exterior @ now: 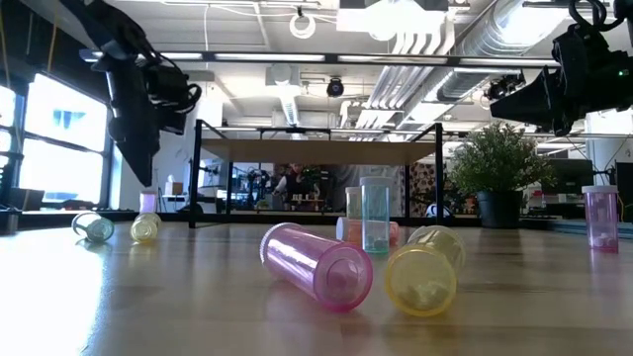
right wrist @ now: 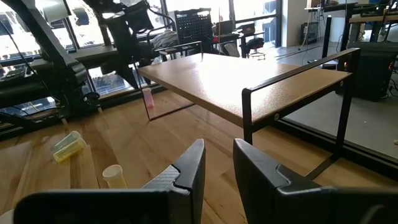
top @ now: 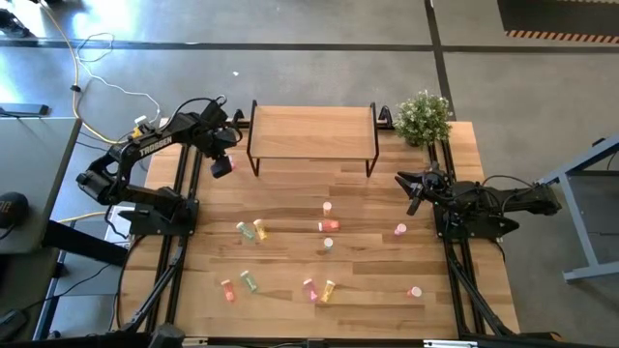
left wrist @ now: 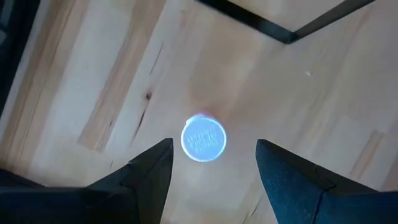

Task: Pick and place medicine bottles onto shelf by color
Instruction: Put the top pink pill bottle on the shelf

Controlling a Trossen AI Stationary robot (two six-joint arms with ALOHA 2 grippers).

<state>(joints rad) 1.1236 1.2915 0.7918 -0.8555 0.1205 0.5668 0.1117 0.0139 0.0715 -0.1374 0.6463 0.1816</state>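
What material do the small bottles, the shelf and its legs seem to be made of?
The small bottles: probably tinted plastic, glossy, because light passes through the walls and the surface shows highlights.

The shelf: light wood board, apparently matte, with visible grain lines.

Its legs: likely thin metal, painted black, with sharp square bends.

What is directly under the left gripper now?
Under the open left gripper one pink bottle stands upright on the table. Only its pale cap shows from above; the cap covers its body.
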